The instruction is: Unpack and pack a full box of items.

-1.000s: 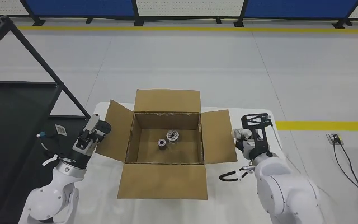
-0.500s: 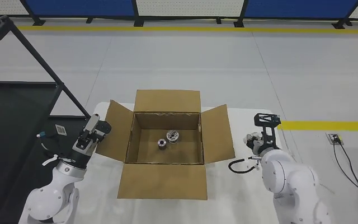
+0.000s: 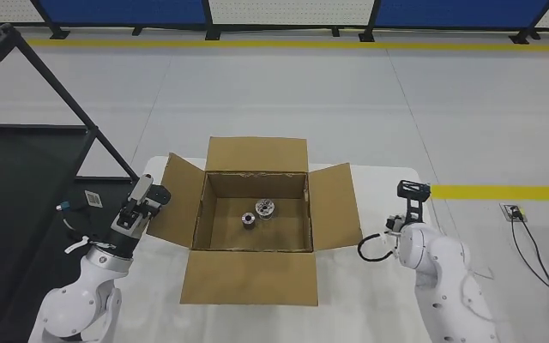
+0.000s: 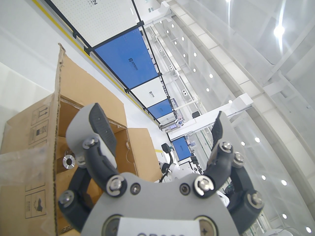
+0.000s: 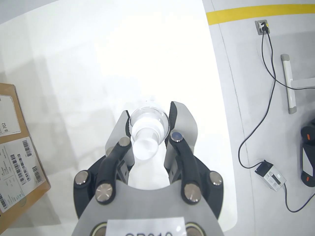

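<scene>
Two metal parts (image 3: 265, 207) lie on box (image 3: 249, 279) floor, centre frame in your top view. Your left gripper (image 4: 157, 112) gapes wide, just beside box's left side. Your right gripper (image 5: 150, 114) clamps clear bottle (image 5: 147, 131) over counter (image 5: 123, 37), right of box.

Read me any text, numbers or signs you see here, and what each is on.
"8-702": white label on the box.
Barcode labels on the box: too small to read.
Handling pictograms on the box flap: symbols, no words.
Wall panels: a company logo, not quoted.
Sticker on the right tool: cut off.
</scene>
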Controlling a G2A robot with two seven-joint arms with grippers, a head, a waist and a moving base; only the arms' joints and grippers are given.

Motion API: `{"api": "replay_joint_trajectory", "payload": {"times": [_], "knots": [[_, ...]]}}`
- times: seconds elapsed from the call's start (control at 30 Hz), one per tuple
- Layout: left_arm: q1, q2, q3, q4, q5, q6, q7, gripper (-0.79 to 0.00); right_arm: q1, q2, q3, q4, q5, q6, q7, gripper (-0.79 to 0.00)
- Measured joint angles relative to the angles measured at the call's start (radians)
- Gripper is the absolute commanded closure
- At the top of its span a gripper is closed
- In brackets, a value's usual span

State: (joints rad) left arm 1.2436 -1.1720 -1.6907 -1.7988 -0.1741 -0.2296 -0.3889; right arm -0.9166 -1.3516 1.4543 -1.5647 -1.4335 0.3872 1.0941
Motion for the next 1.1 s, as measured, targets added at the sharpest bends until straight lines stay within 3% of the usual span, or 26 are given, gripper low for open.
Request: {"api": "replay_joint_trajectory", "payload": {"times": [0.37,0.53,0.63,0.67,0.8,0.83,1.1], "knots": [[0.000,0.000,0.000,0.000,0.000,0.000,0.000,-0.785,0.008,-0.005,0.003,0.070,0.019,0.007,-0.071,0.000],[0.000,0.000,0.000,0.000,0.000,0.000,0.000,-0.785,0.017,-0.005,0.003,0.085,0.016,0.000,-0.057,-0.274],[0.000,0.000,0.000,0.000,0.000,0.000,0.000,-0.785,0.022,-0.006,0.001,0.092,0.015,-0.002,-0.049,-0.296],[0.000,0.000,0.000,0.000,0.000,0.000,0.000,-0.785,0.023,-0.006,0.000,0.095,0.014,-0.004,-0.048,-0.339],[0.000,0.000,0.000,0.000,0.000,0.000,0.000,-0.785,0.026,-0.007,0.001,0.100,0.015,-0.006,-0.047,-0.603],[0.000,0.000,0.000,0.000,0.000,0.000,0.000,-0.785,0.026,-0.007,0.001,0.100,0.016,-0.005,-0.047,-0.785],[0.000,0.000,0.000,0.000,0.000,0.000,0.000,-0.785,0.008,-0.007,0.017,0.067,0.012,0.008,-0.057,-0.785]]}}
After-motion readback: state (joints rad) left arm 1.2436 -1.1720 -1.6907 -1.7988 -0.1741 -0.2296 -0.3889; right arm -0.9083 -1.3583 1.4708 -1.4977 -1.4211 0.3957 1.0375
